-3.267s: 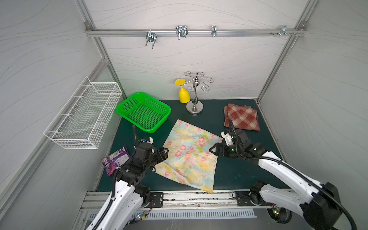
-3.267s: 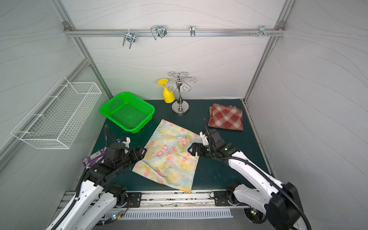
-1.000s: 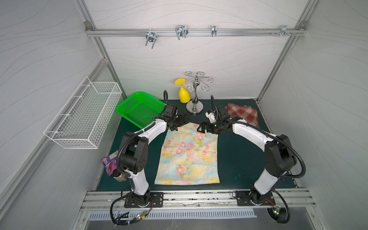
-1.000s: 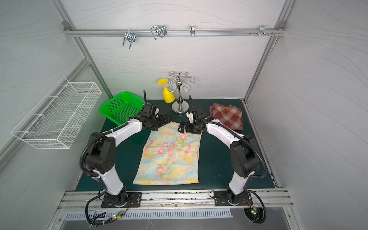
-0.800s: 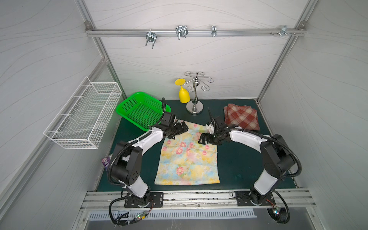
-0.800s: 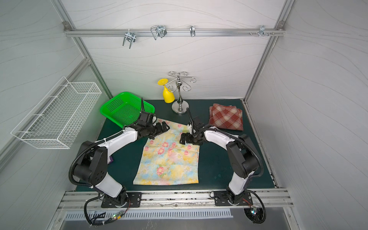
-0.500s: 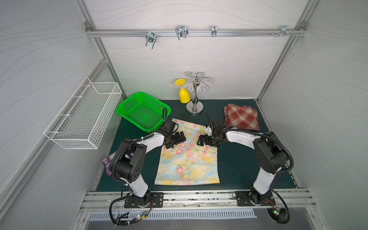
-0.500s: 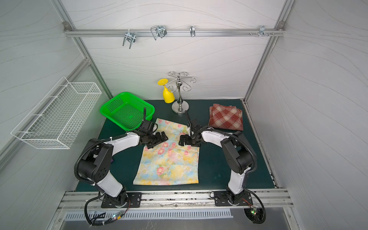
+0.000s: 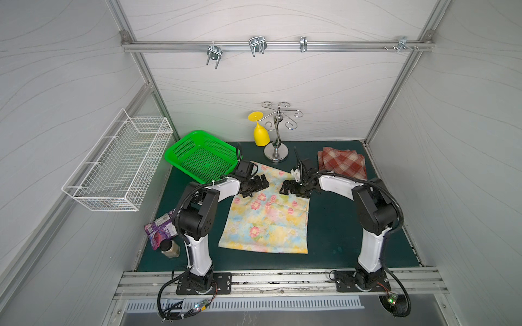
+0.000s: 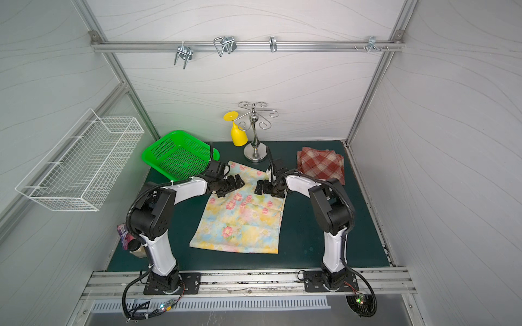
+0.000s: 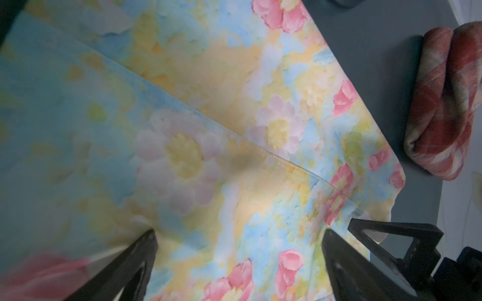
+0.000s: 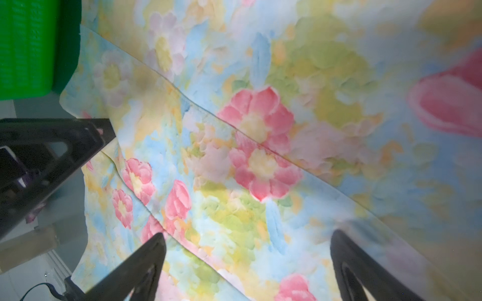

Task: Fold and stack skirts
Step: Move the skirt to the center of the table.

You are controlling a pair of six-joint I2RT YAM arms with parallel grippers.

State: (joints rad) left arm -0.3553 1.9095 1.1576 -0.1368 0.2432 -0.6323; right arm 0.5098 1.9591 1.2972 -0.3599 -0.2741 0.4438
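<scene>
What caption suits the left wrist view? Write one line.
Open left gripper over the thin pale yellow-blue floral cloth skirt, thick red-brown and cream plaid skirt folded alongside.

Both top views bright, even, diffuse light off white walls (image 9: 282, 84); faint soft shadows on table (image 9: 333, 225); wide-angle stretch toward picture edges. Wrist views dimmer, close: floral skirt (image 11: 182, 156) smeared at borders, small shadow patch mid-cloth, fingers (image 11: 125, 268) dark, unfocused

Dark green mat (image 9: 333, 225), floral skirt (image 9: 265, 223), plaid skirt (image 9: 343, 163), green basket (image 9: 203, 158), metal stand (image 9: 276, 155), purple wrapper (image 9: 159, 230)
</scene>
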